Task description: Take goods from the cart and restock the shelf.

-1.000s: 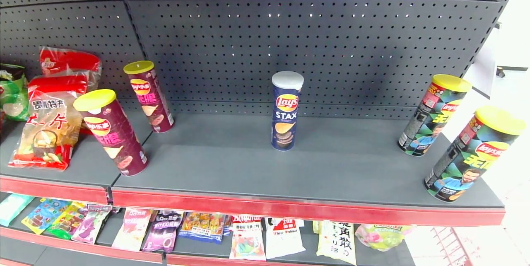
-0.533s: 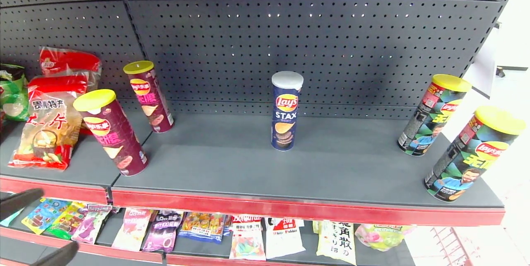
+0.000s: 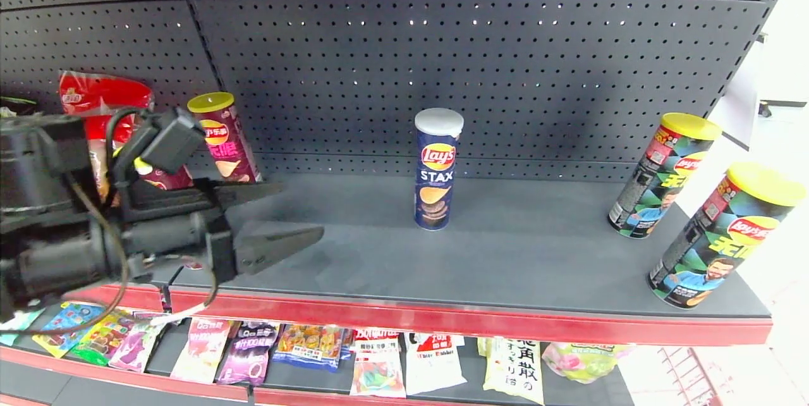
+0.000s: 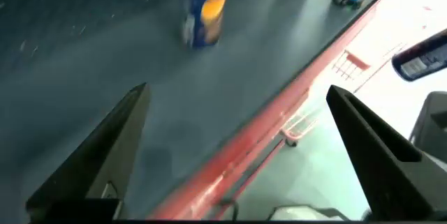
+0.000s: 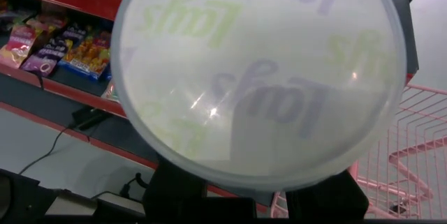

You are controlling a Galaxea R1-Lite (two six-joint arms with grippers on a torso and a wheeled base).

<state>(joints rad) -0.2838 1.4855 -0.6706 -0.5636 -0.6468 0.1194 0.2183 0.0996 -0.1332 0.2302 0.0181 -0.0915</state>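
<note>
Grey shelf (image 3: pixel 505 254), blue can (image 3: pixel 436 169), left claw (image 3: pixel 302 211)

Left pincer (image 3: pixel 302 210) matte black; tapered wedge fingers (image 3: pixel 278 246); boxy wrist camera (image 3: pixel 167 140); looping black cables (image 3: pixel 124 267).

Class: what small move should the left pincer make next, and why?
Probably move the left pincer right along the shelf to grip the blue can: it hangs open and empty there, while the right wrist view shows a clear-lidded can, likely bound for that bare space.

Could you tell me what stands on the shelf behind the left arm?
A purple can with a yellow lid, mostly covered by the arm; a red snack bag shows above it. Their lower parts are hidden.
</note>
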